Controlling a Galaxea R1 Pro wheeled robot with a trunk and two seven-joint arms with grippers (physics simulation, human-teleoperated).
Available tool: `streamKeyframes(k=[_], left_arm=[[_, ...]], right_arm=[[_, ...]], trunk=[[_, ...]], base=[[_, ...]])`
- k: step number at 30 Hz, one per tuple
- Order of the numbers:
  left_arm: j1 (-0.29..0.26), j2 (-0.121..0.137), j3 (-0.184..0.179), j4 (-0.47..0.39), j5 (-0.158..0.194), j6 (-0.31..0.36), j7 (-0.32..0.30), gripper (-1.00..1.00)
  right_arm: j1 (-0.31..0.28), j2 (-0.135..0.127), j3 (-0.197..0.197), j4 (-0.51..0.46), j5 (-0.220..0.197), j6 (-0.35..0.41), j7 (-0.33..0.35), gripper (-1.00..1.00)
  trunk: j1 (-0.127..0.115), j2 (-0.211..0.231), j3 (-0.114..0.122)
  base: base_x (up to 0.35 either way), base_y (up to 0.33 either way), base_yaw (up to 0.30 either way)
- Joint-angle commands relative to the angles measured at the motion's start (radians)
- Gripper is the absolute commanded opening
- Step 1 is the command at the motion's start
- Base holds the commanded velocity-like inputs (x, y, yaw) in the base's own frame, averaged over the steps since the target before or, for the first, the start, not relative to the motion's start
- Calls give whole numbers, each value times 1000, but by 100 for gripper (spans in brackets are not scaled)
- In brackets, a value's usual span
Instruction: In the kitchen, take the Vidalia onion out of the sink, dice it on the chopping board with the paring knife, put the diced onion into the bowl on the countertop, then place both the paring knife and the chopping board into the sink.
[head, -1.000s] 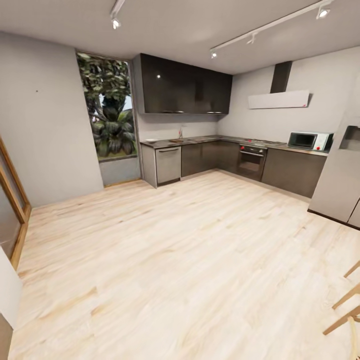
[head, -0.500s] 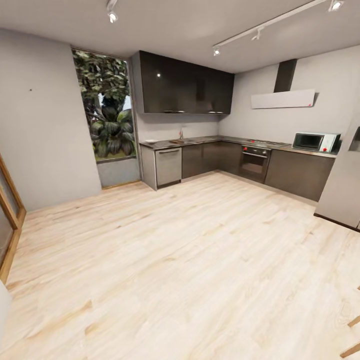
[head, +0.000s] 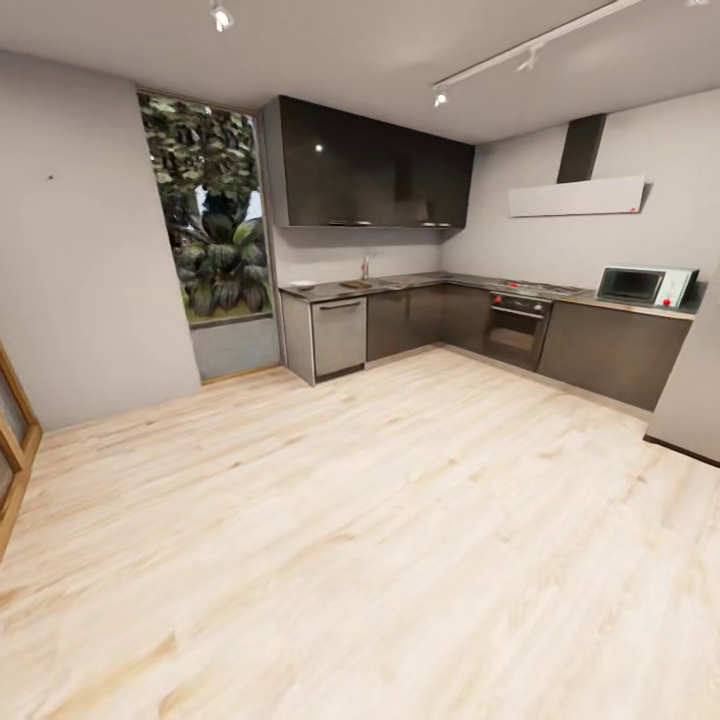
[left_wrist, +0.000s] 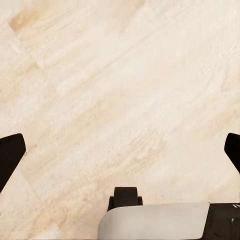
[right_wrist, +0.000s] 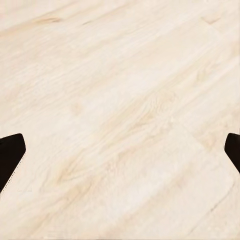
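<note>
A wide light wood plank floor separates the robot from the dark glossy L-shaped kitchen. Its long grey countertop carries the sink, probably beneath the slim chrome tap. Drive straight there. Left pincer and right pincer gape wide, empty.

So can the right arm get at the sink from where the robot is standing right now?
Almost certainly not. The sink sits on the countertop at the far side of the room, with a wide stretch of wood floor between. The right gripper hangs open over bare floor. The base must drive closer first.
</note>
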Motion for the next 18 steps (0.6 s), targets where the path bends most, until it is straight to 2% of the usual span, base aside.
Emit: streamKeyframes(k=[1, 18], left_arm=[[0, 0, 0, -1, 0, -2, 0, 100], [0, 0, 0, -1, -1, -3, 0, 100]], right_arm=[[0, 0, 0, 0, 0, -3, -1, 100], [0, -1, 0, 0, 0, -3, -1, 100]], trunk=[[1, 0, -1], [1, 0, -1]], base=[[298, 81, 0], [298, 81, 0]])
